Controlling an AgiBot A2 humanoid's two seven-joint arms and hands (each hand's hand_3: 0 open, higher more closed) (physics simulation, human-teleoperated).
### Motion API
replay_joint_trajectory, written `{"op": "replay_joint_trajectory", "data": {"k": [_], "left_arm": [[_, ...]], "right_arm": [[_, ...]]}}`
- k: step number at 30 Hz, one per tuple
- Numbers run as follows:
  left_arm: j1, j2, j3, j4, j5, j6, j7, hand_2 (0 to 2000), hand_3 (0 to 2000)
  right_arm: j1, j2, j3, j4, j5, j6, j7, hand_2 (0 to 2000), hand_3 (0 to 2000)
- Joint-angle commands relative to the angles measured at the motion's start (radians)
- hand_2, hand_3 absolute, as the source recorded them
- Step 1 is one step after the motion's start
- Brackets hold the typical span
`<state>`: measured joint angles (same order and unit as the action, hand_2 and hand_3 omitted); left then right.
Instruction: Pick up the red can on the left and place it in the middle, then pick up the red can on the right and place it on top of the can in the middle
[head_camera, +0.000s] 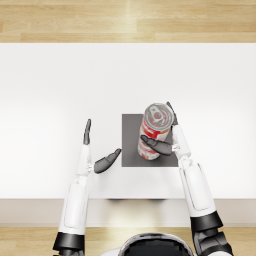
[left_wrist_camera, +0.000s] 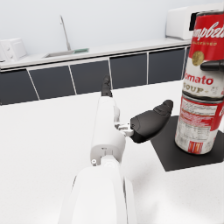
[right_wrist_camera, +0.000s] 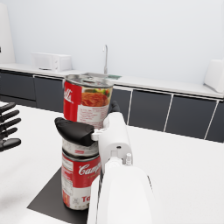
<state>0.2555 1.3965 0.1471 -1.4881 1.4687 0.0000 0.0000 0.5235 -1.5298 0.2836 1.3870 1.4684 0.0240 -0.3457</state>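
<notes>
Red-and-white soup cans are already stacked on the dark square mat (head_camera: 131, 145), which I take as the middle spot on the white table (head_camera: 50, 90). The lower tomato soup can (left_wrist_camera: 197, 126) stands upright on the mat, so the first half of the job looks finished. The upper tomato soup can (right_wrist_camera: 86, 103) sits directly above it; in both wrist views their edges appear to meet, though I cannot say for certain whether the full weight has been set down.

On the side of the mat nearer the robot's right, the right hand (head_camera: 162, 142) grips the upper can, its thumb (right_wrist_camera: 74, 130) across the front near the seam between the two cans and the other fingers behind, mostly hidden. The stack seems straight, the top one perhaps a touch offset, hard to judge from here.

Just off the mat's opposite edge, the left hand (left_wrist_camera: 148, 124) holds nothing, fingers stretched out and the thumb angled toward the mat, not touching either can.

What seems left, by my reckoning, is only for the right hand to let go and draw away without nudging the stack.
</notes>
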Motion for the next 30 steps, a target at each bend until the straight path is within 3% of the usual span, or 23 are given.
{"op": "replay_joint_trajectory", "data": {"k": [1,13,23,24,25,27,30], "left_arm": [[0.015,0.006,-0.002,-0.062,0.0,0.0,0.0,0,0],[0.162,0.052,-0.095,-0.19,0.0,0.0,0.0,0,0],[0.183,0.051,-0.275,-0.144,0.0,0.0,0.0,0,0],[0.181,0.051,-0.285,-0.132,-0.001,0.0,0.0,0,0],[0.176,0.052,-0.292,-0.126,-0.001,0.0,0.0,0,0],[0.166,0.054,-0.303,-0.106,-0.001,0.0,0.0,0,0],[0.152,0.057,-0.311,-0.092,-0.001,0.0,0.0,0,0]], "right_arm": [[0.013,-0.006,-0.009,0.081,0.0,-0.002,-0.001,0,0],[0.051,-0.035,-0.178,0.317,0.0,-0.021,-0.004,0,0],[0.026,-0.032,-0.396,0.292,0.0,-0.024,-0.003,0,0],[0.017,-0.033,-0.409,0.288,-0.001,-0.024,0.03,0,0],[0.011,-0.034,-0.413,0.279,-0.001,-0.024,0.12,0,0],[-0.003,-0.035,-0.425,0.26,-0.001,-0.024,0.229,0,0],[-0.013,-0.035,-0.432,0.234,-0.001,-0.024,0.303,0,0]]}}
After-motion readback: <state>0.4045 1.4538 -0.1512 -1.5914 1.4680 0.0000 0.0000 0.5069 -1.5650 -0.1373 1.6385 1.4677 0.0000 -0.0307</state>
